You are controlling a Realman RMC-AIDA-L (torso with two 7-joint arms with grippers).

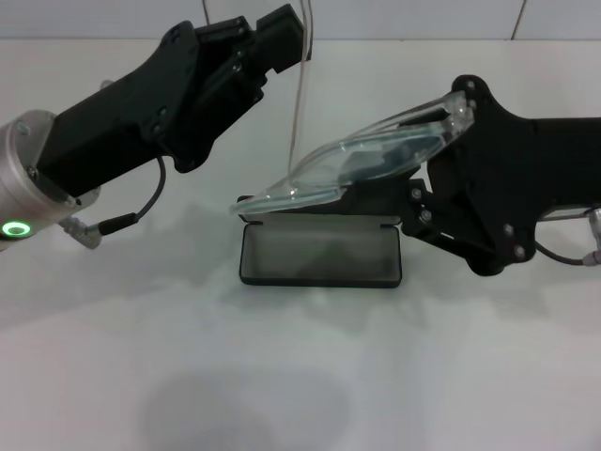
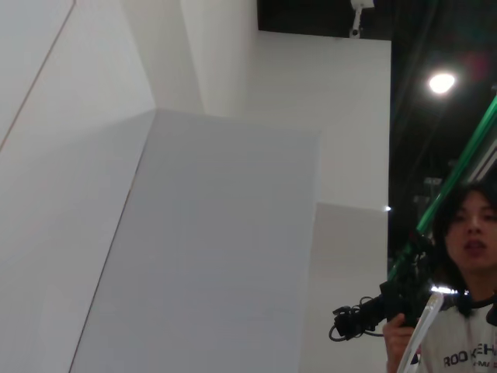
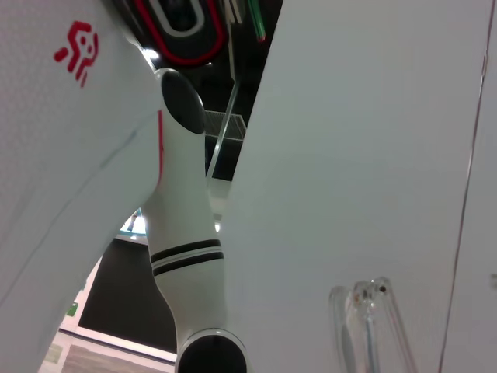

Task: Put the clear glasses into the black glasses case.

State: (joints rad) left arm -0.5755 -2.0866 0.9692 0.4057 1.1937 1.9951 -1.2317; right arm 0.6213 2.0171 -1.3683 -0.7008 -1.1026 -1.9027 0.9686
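Right gripper (image 1: pixel 449 120): clamped on one end of the glasses (image 1: pixel 362 162); lens slants down and away from it, held in the air. Case (image 1: pixel 321 255): open on the table (image 1: pixel 423 376), just below the glasses' low end. Left gripper (image 1: pixel 282 38): raised, at the glasses' other temple; cannot tell whether its fingers are apart.

Clear glasses (image 1: pixel 362 160) overhang black glasses case (image 1: pixel 320 256) (front open).

Clear glasses (image 1: pixel 362 160) tilted above open, seemingly empty black case (image 1: pixel 321 256)
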